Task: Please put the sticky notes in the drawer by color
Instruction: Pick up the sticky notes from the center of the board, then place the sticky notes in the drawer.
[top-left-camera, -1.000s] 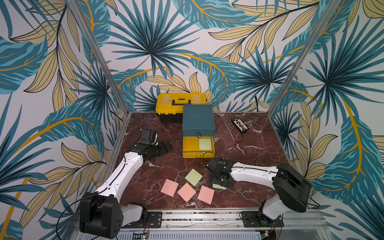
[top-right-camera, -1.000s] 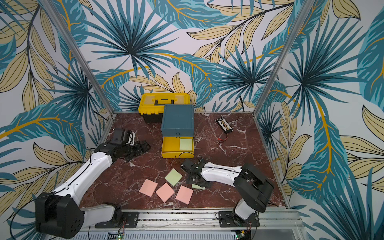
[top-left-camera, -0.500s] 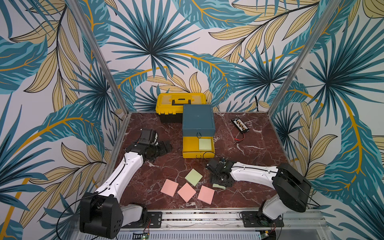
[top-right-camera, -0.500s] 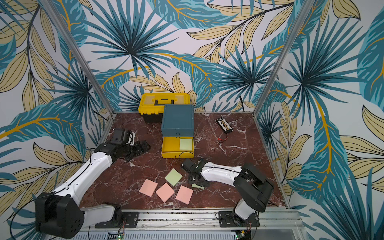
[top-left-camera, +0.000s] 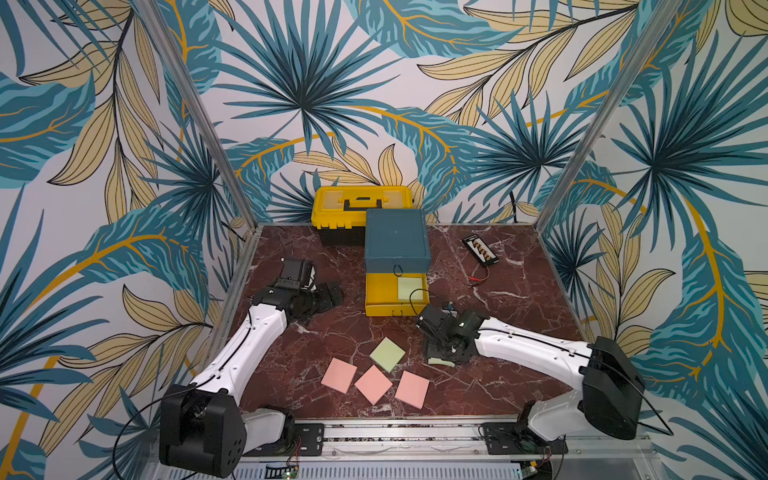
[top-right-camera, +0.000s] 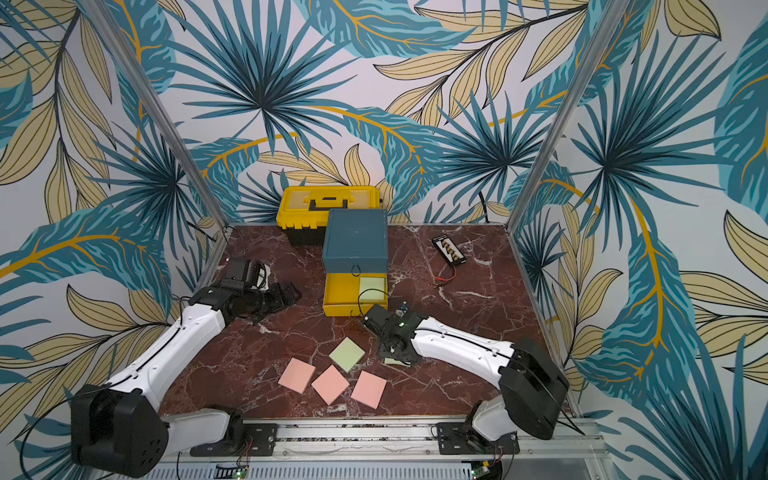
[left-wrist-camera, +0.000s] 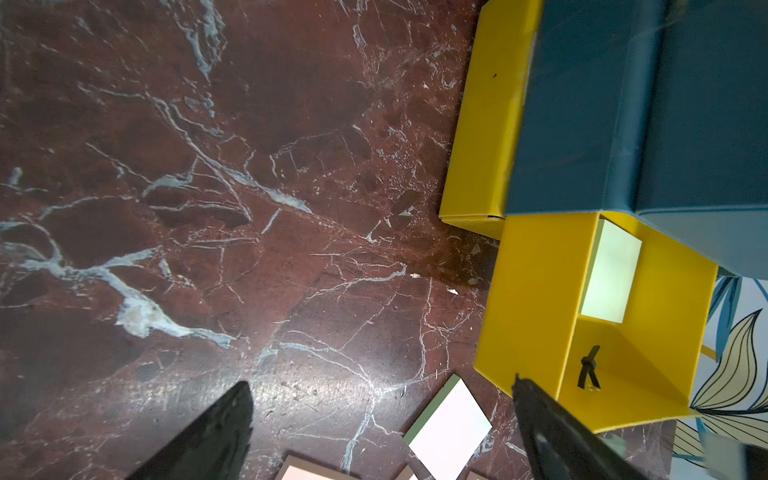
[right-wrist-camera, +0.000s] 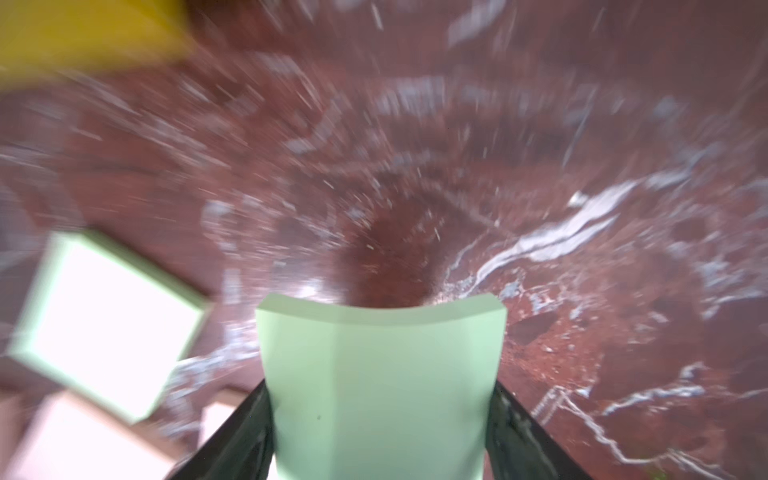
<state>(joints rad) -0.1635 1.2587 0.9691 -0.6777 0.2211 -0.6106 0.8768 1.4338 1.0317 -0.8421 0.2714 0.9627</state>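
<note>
Our right end effector (top-left-camera: 446, 354) pinches a green pad (right-wrist-camera: 380, 374), bowed between its jaws, just before the open yellow drawer (top-left-camera: 386, 309). We fear the bow could spring it loose. Our left end effector (left-wrist-camera: 382, 419) gapes empty, off to the drawer's side.

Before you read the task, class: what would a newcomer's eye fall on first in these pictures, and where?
First the open yellow drawer at mid-table, pulled from the teal cabinet, with a green sticky note inside. Then three pink sticky notes in a row near the front edge. In the right wrist view, the right gripper clamps a bent green pad.
</note>
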